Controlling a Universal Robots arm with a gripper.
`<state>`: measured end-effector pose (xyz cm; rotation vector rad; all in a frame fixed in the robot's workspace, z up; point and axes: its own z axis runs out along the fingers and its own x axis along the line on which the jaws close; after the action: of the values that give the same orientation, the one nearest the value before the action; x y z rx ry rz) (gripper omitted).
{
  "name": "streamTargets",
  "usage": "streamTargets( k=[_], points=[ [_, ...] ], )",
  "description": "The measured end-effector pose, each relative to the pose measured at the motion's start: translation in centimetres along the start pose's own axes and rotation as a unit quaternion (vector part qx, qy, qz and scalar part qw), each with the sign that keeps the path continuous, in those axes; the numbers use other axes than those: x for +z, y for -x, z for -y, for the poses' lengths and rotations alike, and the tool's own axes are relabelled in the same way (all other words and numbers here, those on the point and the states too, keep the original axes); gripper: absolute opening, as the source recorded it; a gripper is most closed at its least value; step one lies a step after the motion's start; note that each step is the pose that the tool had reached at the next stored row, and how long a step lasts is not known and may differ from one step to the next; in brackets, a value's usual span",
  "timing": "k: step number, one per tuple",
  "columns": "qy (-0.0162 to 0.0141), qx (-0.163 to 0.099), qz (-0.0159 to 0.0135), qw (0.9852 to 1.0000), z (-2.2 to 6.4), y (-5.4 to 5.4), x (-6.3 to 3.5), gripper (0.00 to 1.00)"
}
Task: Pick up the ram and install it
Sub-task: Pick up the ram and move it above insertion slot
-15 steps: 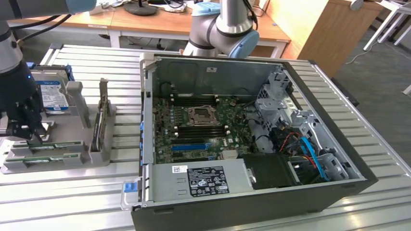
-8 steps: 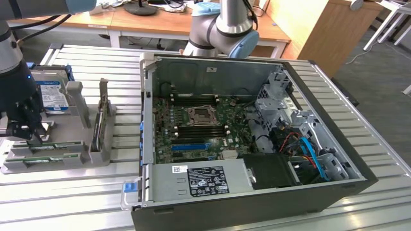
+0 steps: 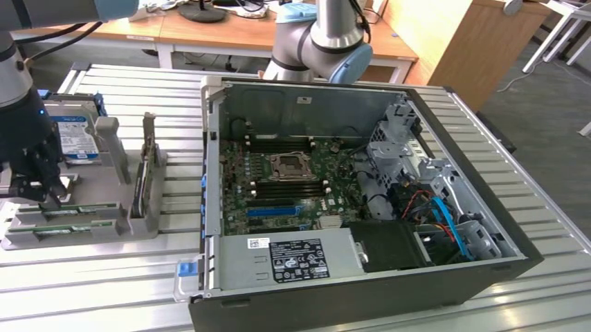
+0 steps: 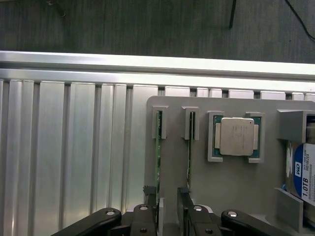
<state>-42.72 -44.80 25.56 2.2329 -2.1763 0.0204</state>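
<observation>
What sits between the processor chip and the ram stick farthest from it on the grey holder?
Another ram stick, standing on edge in the holder, as the wrist view shows.

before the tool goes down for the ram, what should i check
1. Tool open: ok, the jaws stand apart and hold nothing.
2. Ram available: ok, two ram sticks stand on edge in the grey holder.
3. Tool centred on one stick: cannot tell; it hangs over one end of the sticks.
4. Computer case open: ok, the motherboard is exposed.
5. Black slots beside the processor socket free: ok, they look empty.
6. Slot clips open: cannot tell.
</observation>
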Motion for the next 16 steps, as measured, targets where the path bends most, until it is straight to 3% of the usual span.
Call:
streamTargets(
  k=[7,16],
  points=[
    [0.0000,0.000,0.0000,1.0000,-0.03,-0.92,0.02,0.31],
    [0.0000,0.000,0.0000,1.0000,-0.03,-0.97,0.48,0.31]
  ],
)
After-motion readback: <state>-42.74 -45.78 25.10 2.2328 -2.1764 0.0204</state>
